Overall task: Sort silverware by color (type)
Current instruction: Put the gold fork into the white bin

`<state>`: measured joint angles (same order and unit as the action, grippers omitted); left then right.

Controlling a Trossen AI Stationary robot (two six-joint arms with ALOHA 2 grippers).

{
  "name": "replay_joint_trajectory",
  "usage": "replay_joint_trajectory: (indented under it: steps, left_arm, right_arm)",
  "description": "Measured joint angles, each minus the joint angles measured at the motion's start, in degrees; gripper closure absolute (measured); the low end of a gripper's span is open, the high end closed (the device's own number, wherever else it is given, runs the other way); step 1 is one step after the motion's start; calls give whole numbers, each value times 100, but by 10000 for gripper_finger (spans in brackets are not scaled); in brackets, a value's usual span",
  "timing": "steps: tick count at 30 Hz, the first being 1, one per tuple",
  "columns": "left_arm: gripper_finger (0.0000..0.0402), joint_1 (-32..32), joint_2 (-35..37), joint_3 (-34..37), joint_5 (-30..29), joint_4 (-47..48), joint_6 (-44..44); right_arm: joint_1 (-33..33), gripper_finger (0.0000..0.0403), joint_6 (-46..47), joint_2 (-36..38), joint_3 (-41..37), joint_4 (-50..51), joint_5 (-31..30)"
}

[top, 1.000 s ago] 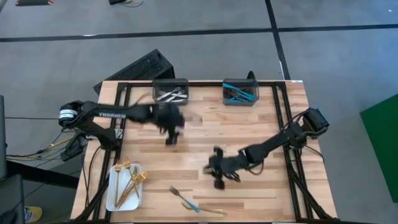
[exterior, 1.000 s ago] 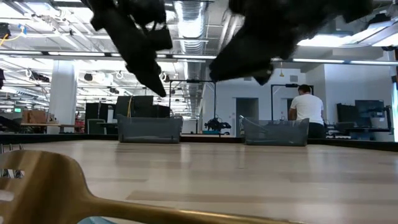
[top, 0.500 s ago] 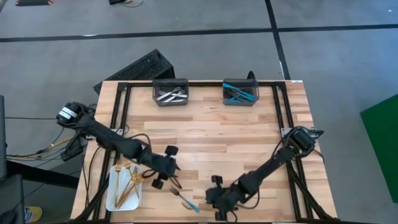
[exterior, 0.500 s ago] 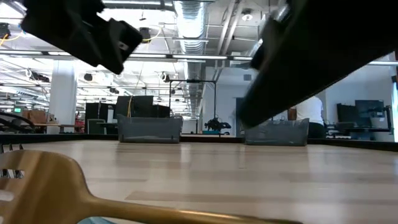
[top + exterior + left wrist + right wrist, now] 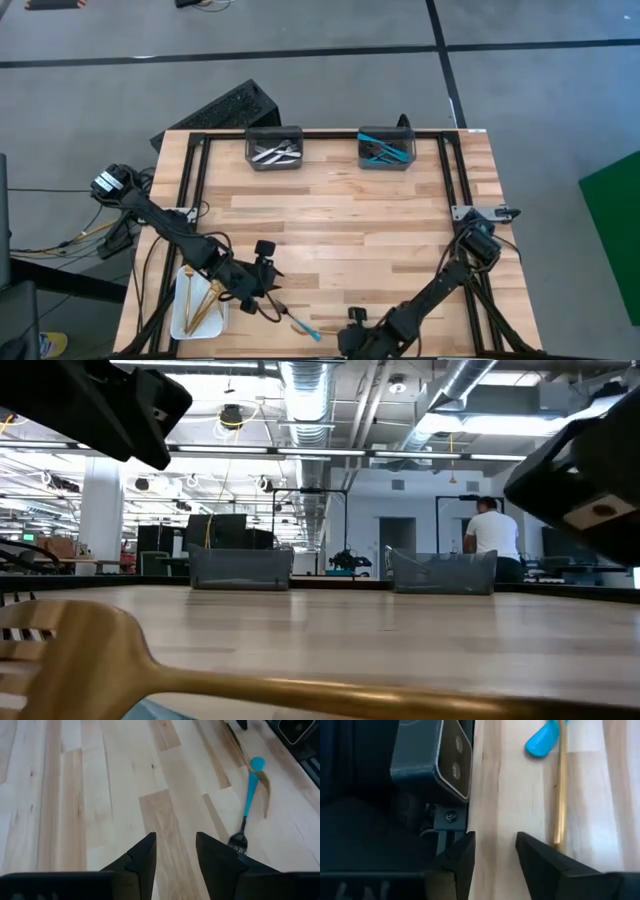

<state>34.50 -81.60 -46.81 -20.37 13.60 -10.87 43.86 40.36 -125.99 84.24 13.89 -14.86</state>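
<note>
A turquoise-handled fork [image 5: 303,326] lies flat on the table near its near edge, and its handle crosses a gold utensil [image 5: 335,333]; both show in the left wrist view [image 5: 248,790] [image 5: 266,795]. Gold forks [image 5: 203,295] lie on the white tray [image 5: 180,318]. Silver pieces [image 5: 274,152] and turquoise pieces [image 5: 385,152] lie in the far bins. My left gripper [image 5: 175,852] is open and empty beside the fork's head [image 5: 238,842], just right of the tray [image 5: 268,298]. My right gripper [image 5: 492,852] is open and empty at the near edge [image 5: 350,340], close to the gold handle [image 5: 561,800] and the turquoise handle end [image 5: 542,742].
Two dark grey bins [image 5: 274,135] [image 5: 386,135] stand at the far edge. A dark camera unit [image 5: 430,760] sits at the near edge beside my right gripper. A black frame [image 5: 445,170] borders the table. Bare wood [image 5: 340,220] lies between bins and grippers. A person [image 5: 494,530] stands far behind.
My left gripper has swept from the table's far middle toward the near edge and now hovers beside the tray and the turquoise fork. My right gripper has gone from mid-table toward the near edge. The silverware has stayed in place, except that the gold utensil on the table has turned slightly.
</note>
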Motion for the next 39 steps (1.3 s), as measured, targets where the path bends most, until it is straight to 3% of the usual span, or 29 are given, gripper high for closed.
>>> replay_joint_trajectory:
  steps: [4, 10, 14, 20, 26, 32, 39]
  left_arm:
    - [276, -28, 0, 0, -60, -5, 155]
    - [276, -118, -2, 0, -158, -2, 135]
    - [276, -117, -2, 0, -183, -8, 134]
    - [276, -122, -2, 0, -209, -4, 146]
    - [276, -122, -2, 1, -291, -5, 268]
    - [276, -122, -2, 11, -298, 87, 312]
    - [276, -122, -2, 15, -344, 132, 331]
  right_arm:
    - [-95, 245, -12, -116, 187, 570, 6]
    - [-238, 312, -584, 83, 337, 1026, -20]
    - [-346, 324, -755, 343, 380, 1353, -309]
    - [-477, 314, -822, 542, 388, 1527, -353]
    - [-623, 274, -1195, 555, 231, 1289, -520]
    - [-817, 230, -1238, 557, 208, 1083, -148]
    - [-885, 227, -1241, 338, 215, 970, 335]
